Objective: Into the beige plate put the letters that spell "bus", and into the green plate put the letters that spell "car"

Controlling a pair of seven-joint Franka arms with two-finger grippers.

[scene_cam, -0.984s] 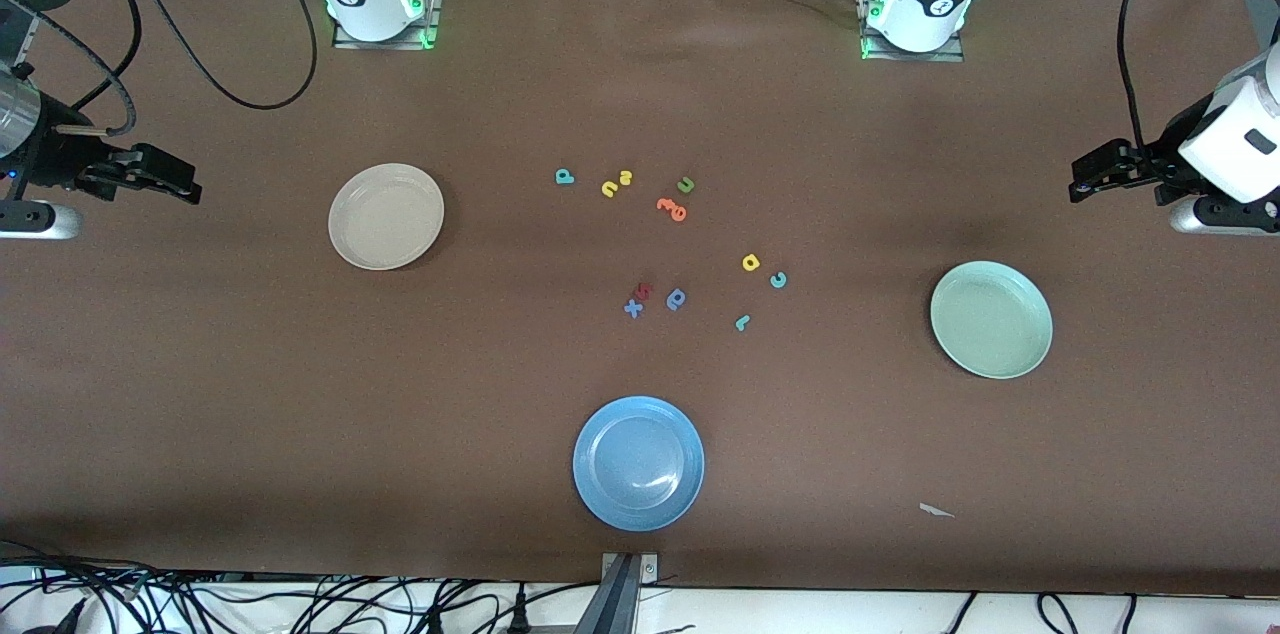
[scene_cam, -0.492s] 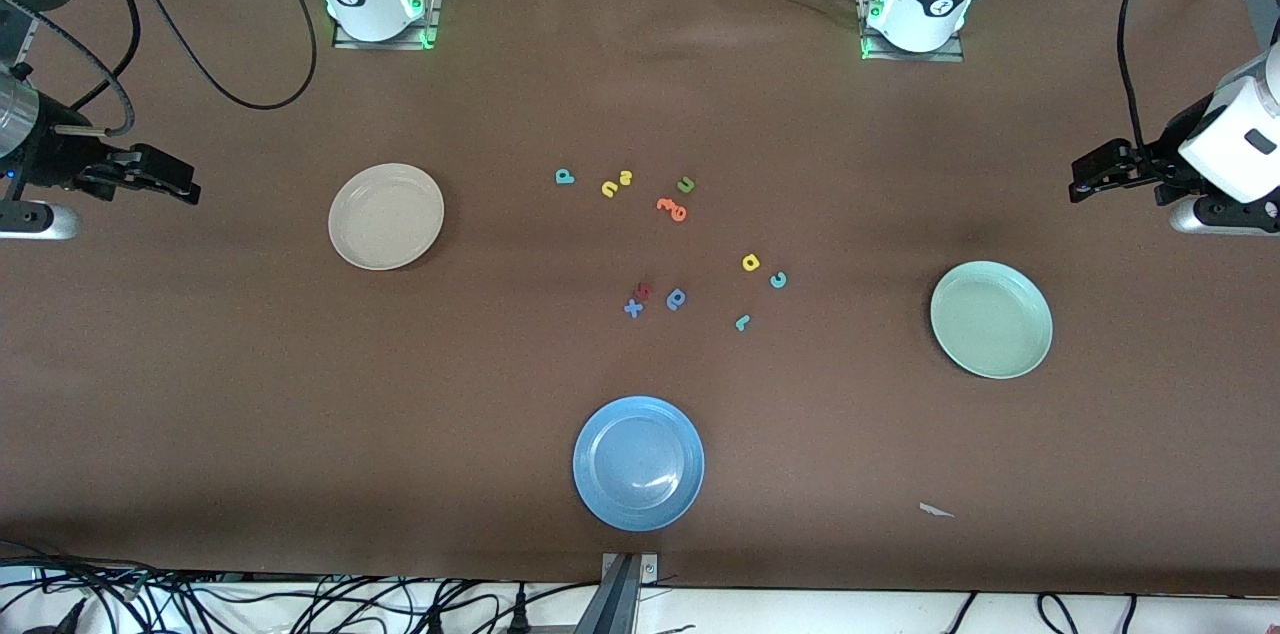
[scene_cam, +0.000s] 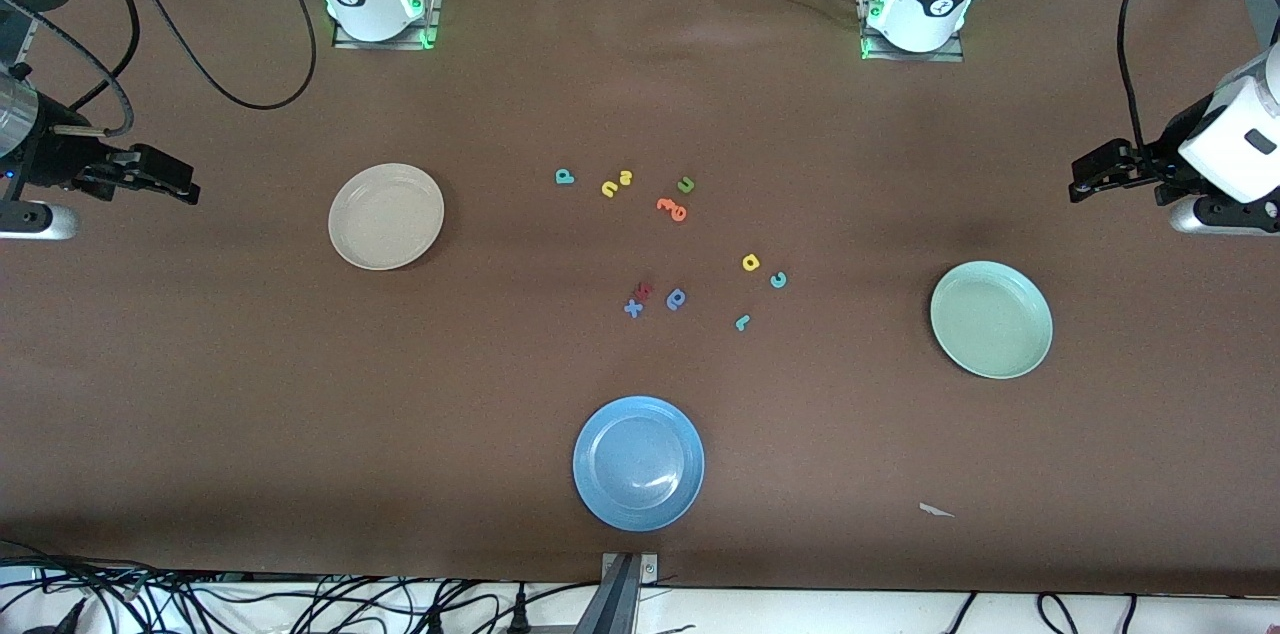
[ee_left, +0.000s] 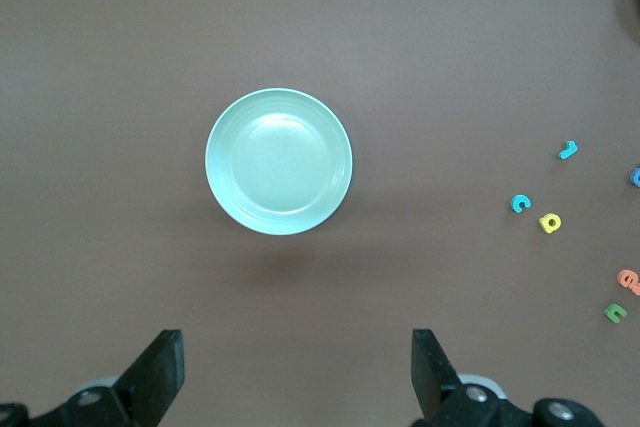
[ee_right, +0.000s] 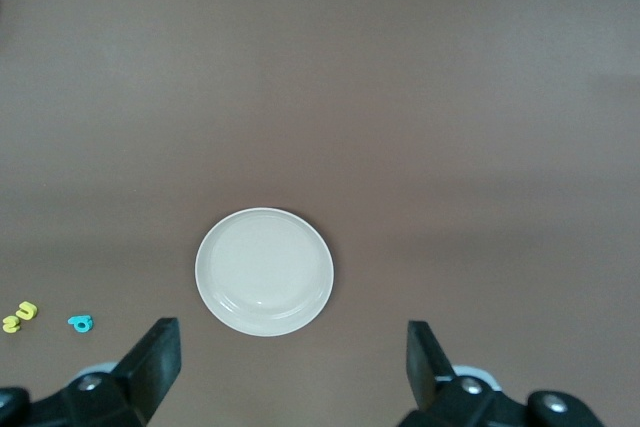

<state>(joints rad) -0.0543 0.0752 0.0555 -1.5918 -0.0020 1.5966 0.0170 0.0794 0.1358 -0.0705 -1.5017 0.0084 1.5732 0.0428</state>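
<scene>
The beige plate [scene_cam: 386,216] [ee_right: 264,271] lies empty toward the right arm's end, and the green plate [scene_cam: 991,319] [ee_left: 279,161] lies empty toward the left arm's end. Mid-table sit the teal "b" [scene_cam: 565,176], yellow "u" [scene_cam: 609,188] and yellow "s" [scene_cam: 626,178]. Nearer the front camera are the yellow "a" [scene_cam: 751,262], teal "c" [scene_cam: 778,280] and teal "r" [scene_cam: 742,322]. My right gripper [scene_cam: 185,186] [ee_right: 292,367] hangs open and empty over bare table at its end. My left gripper [scene_cam: 1082,182] [ee_left: 297,377] hangs open and empty over its end.
A blue plate [scene_cam: 638,463] lies near the front edge. Other letters lie among the task's own: a green "u" [scene_cam: 685,184], orange ones [scene_cam: 672,208], a blue "x" [scene_cam: 633,308], a red one [scene_cam: 645,290] and a blue rounded one [scene_cam: 676,298]. A paper scrap [scene_cam: 936,511] lies near the front edge.
</scene>
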